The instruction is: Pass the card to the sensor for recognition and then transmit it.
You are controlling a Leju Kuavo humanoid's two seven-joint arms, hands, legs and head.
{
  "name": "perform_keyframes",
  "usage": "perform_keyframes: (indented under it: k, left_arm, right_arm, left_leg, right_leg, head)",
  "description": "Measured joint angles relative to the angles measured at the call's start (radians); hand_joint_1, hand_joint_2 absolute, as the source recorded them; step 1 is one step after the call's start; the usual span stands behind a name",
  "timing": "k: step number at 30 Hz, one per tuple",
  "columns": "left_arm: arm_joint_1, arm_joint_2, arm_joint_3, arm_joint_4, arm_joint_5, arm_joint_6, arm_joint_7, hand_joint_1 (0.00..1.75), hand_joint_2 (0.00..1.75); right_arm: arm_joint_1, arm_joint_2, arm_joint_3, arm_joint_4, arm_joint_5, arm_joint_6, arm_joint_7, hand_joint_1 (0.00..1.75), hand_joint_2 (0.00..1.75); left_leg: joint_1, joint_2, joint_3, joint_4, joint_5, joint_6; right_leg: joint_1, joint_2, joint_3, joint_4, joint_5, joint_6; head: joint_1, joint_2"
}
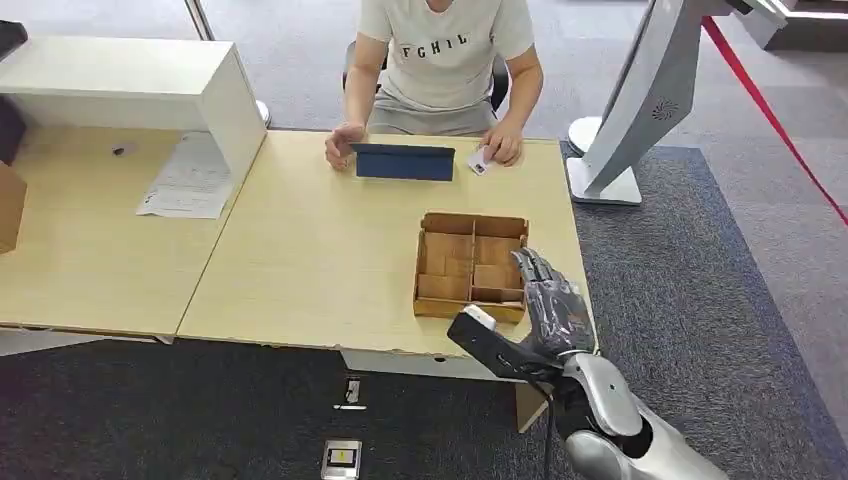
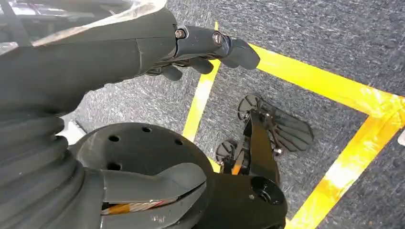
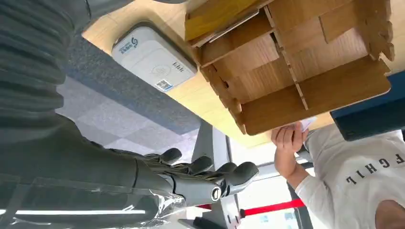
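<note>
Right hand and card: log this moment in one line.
right hand: open, empty, beside tray | card: in person's hand | sensor: on table, bare | left hand: hanging, empty

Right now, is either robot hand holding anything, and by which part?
Nothing. The right hand hovers empty, fingers apart, beside the wooden box. The left hand hangs over the floor, empty. The card is in the person's hand, held by its far end.
</note>
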State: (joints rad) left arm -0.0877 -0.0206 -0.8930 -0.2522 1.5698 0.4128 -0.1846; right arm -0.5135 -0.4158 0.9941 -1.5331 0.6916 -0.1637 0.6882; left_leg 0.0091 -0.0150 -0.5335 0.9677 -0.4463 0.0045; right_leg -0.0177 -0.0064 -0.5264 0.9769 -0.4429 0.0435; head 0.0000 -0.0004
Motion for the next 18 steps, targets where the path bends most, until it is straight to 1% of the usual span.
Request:
perform_keyframes:
  k: [8, 13, 18]
  left_arm:
    - [0.000, 0.003, 0.000, 0.000, 0.000, -0.002, -0.002, 0.00, 1.75]
    - [0.000, 0.005, 0.000, 0.000, 0.000, -0.003, -0.006, 0.00, 1.75]
    - [0.000, 0.007, 0.000, 0.000, 0.000, -0.008, -0.006, 0.00, 1.75]
  right_arm:
    - [-0.004, 0.032, 0.009, 0.065, 0.018, -0.006, -0.011, 0.00, 1.75]
    - [-0.006, 0.046, 0.016, 0.103, 0.052, -0.014, -0.009, 0.00, 1.75]
    - [-0.005, 0.059, 0.016, 0.143, 0.054, -0.021, -0.009, 0.00, 1.75]
  left_leg:
    - [0.000, 0.000, 0.000, 0.000, 0.000, 0.000]
    - [0.000, 0.000, 0.000, 0.000, 0.000, 0.000]
    - [0.000, 0.000, 0.000, 0.000, 0.000, 0.000]
  right_leg:
    - [0.000, 0.000, 0.000, 0.000, 0.000, 0.000]
    - [0.000, 0.000, 0.000, 0.000, 0.000, 0.000]
    - [0.000, 0.000, 0.000, 0.000, 0.000, 0.000]
  head:
    - [0.000, 0.000]
    - [0.000, 0.000]
    - [0.000, 0.000]
